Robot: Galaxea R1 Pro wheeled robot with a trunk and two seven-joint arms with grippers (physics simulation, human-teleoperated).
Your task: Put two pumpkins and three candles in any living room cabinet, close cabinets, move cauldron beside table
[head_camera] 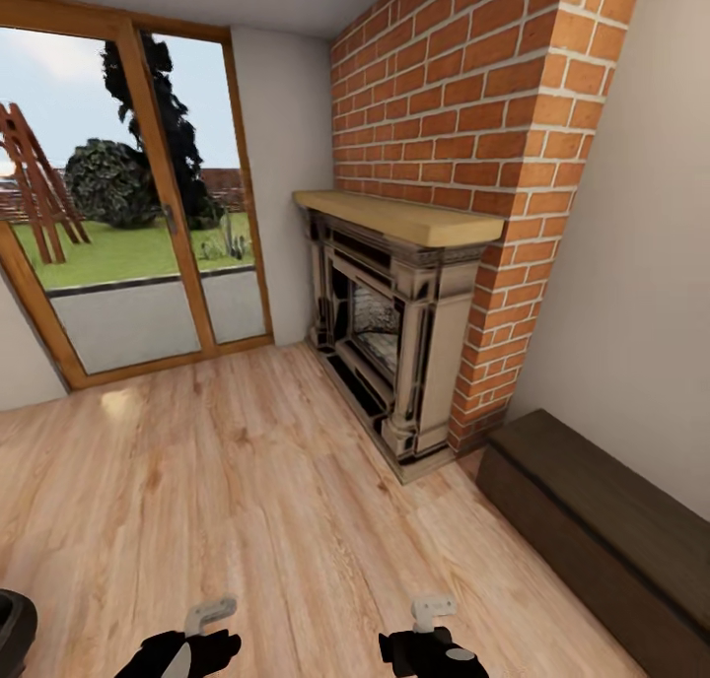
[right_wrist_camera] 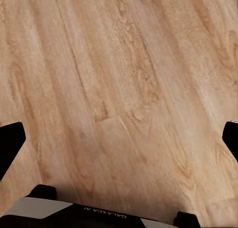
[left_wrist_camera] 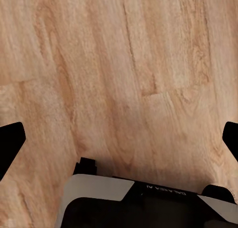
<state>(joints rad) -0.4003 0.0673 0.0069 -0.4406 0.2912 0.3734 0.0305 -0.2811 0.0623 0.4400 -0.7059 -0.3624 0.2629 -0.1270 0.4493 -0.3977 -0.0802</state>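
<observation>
Light wood floor [head_camera: 247, 491] covers the living room, and a red-brick fireplace column [head_camera: 473, 97] rises at the far right with a pale wooden mantel [head_camera: 404, 217] over the dark fireplace opening [head_camera: 375, 328]. At the far left stands a glass patio door [head_camera: 138, 205] with a wooden frame, and grass and trees are seen through it. Against the white wall at the right lies the low dark-brown cabinet [head_camera: 602, 530], its front closed, just beside the brick column. Both arms hang low over bare floor. The left gripper [left_wrist_camera: 119, 138] has its jaws wide apart, with nothing between them. The right gripper [right_wrist_camera: 119, 138] also has its jaws wide apart and holds nothing. A dark rounded object [head_camera: 12, 629] shows at the lower left edge; I cannot tell what it is.
</observation>
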